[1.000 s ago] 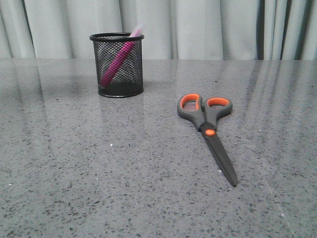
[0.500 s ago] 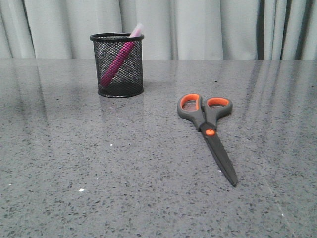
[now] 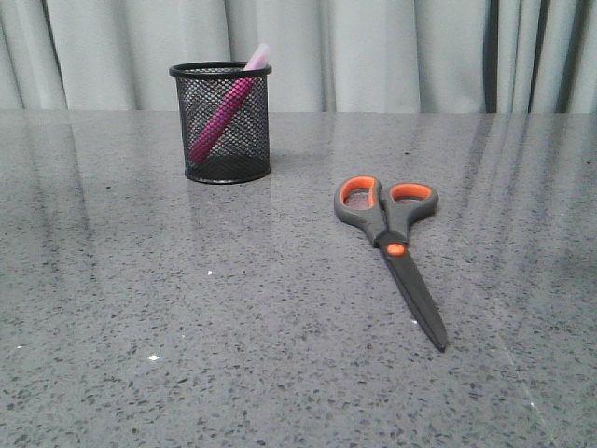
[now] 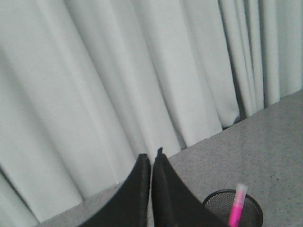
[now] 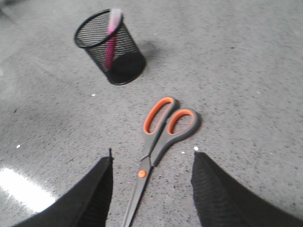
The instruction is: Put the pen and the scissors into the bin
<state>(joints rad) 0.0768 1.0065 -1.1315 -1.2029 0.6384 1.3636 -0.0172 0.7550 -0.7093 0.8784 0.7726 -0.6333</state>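
- Lying flat on the grey table (image 3: 140,299), the scissors (image 3: 395,243) run their long axis from far to near: orange-lined handles toward the curtain (image 3: 392,51), blade tip toward the camera, angled slightly right.
- Pen (image 3: 222,114) stands slanted inside the bin (image 3: 222,123), whitish cap up past the rim, leaning right.
- Left hand (image 4: 151,163): fingers together, seen only in the left wrist view.
- Right hand (image 5: 152,165): fingers apart, off to the side of the scissors; absent from the front view.
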